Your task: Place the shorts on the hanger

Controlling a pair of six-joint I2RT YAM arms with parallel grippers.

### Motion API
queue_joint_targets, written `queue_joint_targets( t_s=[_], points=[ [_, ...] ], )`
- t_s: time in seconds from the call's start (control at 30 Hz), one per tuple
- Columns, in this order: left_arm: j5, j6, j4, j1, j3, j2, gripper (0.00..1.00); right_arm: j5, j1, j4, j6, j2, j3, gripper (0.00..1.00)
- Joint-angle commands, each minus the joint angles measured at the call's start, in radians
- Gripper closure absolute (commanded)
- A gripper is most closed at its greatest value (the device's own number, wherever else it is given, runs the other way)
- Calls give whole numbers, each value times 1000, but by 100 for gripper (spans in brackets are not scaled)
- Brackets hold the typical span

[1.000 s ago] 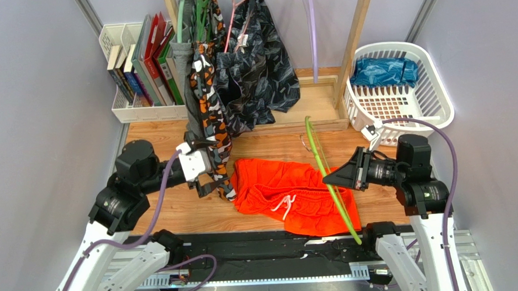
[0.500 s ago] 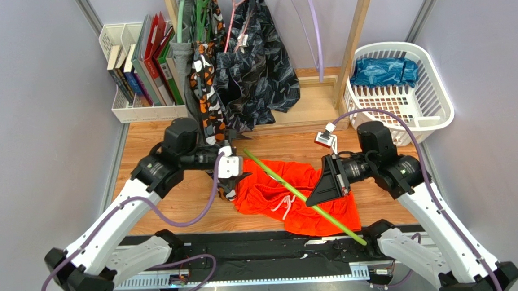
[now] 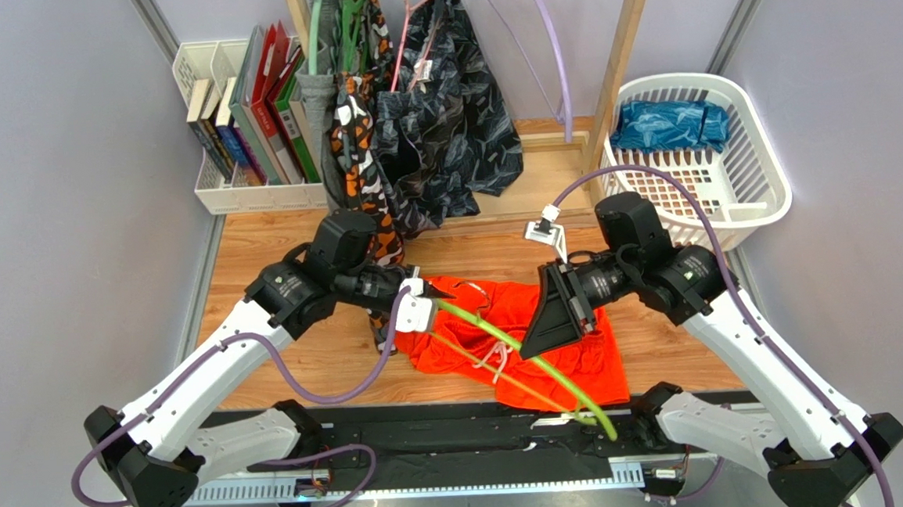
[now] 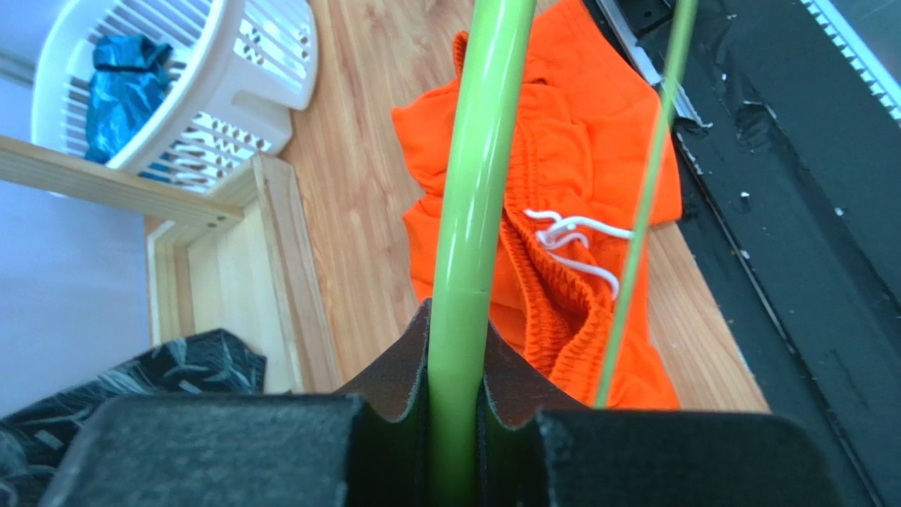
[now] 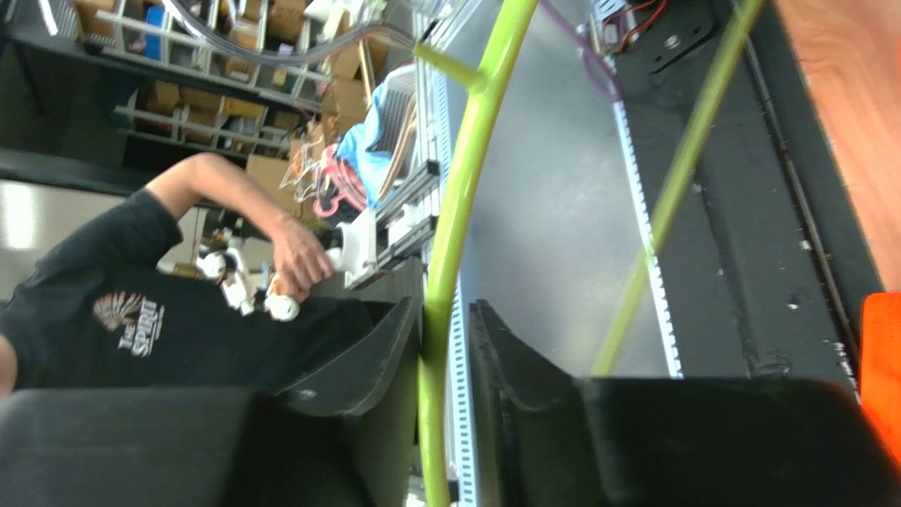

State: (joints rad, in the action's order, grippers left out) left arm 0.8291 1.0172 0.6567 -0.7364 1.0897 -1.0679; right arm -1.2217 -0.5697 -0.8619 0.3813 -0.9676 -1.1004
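The bright orange shorts (image 3: 587, 369) lie flat on the wooden table between the arms, white drawstring up; the left wrist view shows them (image 4: 576, 180) beyond the fingers. The lime-green hanger (image 3: 571, 393) slants over them from upper left to the near edge. My left gripper (image 3: 422, 308) is shut on its upper end, and the left wrist view has the jaws (image 4: 457, 338) pinching the thick green bar (image 4: 481, 158). My right gripper (image 3: 530, 349) sits further down the hanger. In the right wrist view the gripper (image 5: 445, 317) is open: the bar (image 5: 465, 190) rests against one finger with a gap to the other.
Black patterned shorts (image 3: 447, 101) and a camo garment (image 3: 363, 171) hang on the rack at the back, beside a lavender hanger (image 3: 547, 36). A white basket (image 3: 757, 158) with blue cloth stands back right, a book rack (image 3: 236, 120) back left. A black strip (image 3: 468, 441) lines the near edge.
My left gripper moved right and shut on the hanger's upper end. My right gripper, shut on the hanger before, has opened. The hanger swung round and now slants over the shorts.
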Motion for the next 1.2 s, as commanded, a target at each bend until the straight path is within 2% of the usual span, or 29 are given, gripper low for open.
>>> queue_joint_targets(
  t_s=[0.0, 0.03, 0.07, 0.1, 0.13, 0.2, 0.27, 0.33, 0.47, 0.57, 0.67, 0.7, 0.87, 0.9, 0.97, 1.0, 1.03, 1.07, 1.1, 1.13, 1.17],
  points=[
    [-47, -161, 49, -3, 50, 37, 100, 372, 4, 9, -146, -11, -133, 23],
    [-62, -201, 46, -1, 55, 42, 100, 454, 8, 4, -160, -16, -163, 13],
    [-89, -276, 35, -3, 58, 48, 100, 550, 16, 0, -183, -37, -240, 8],
    [-108, -311, 28, -1, 59, 49, 100, 568, 16, -6, -227, -51, -277, 6],
    [-134, -392, 17, -1, 61, 49, 100, 567, 16, -17, -260, -68, -312, 6],
    [-244, -462, -22, -1, 74, 34, 100, 510, 16, -52, -303, -121, -404, 6],
    [-332, -520, -38, -1, 91, 5, 100, 460, 16, -92, -344, -166, -440, 0],
    [-349, -534, -43, -1, 116, -12, 100, 462, 17, -100, -337, -184, -452, 0],
    [-346, -534, -83, -1, 107, -29, 100, 563, 14, -54, -338, -209, -444, 0],
    [-311, -523, -103, -3, 98, -30, 100, 542, 11, -51, -431, -250, -457, 0],
    [-298, -509, -109, -8, 96, -46, 100, 507, 5, -23, -459, -289, -472, 6],
    [-304, -509, -109, -9, 110, -55, 100, 502, 2, -22, -478, -298, -480, 12],
    [-312, -539, -97, -14, 162, -130, 100, 487, -21, -48, -528, -332, -501, 26],
    [-314, -543, -97, -18, 171, -135, 100, 482, -21, -48, -532, -330, -498, 39],
    [-309, -554, -94, -20, 177, -153, 100, 476, -21, -69, -551, -330, -497, 56],
    [-308, -560, -95, -20, 186, -158, 100, 478, -21, -80, -561, -333, -495, 76],
    [-305, -562, -94, -20, 190, -161, 100, 479, -21, -92, -585, -332, -492, 84],
    [-303, -562, -91, -20, 193, -167, 94, 491, -21, -113, -600, -330, -487, 89],
    [-297, -559, -82, -20, 205, -170, 84, 502, -21, -123, -610, -315, -481, 100],
    [-286, -536, -63, -20, 213, -172, 73, 511, -21, -127, -637, -304, -464, 100],
    [-248, -520, -19, -20, 220, -176, 56, 531, -18, -134, -654, -290, -451, 100]
  ],
)
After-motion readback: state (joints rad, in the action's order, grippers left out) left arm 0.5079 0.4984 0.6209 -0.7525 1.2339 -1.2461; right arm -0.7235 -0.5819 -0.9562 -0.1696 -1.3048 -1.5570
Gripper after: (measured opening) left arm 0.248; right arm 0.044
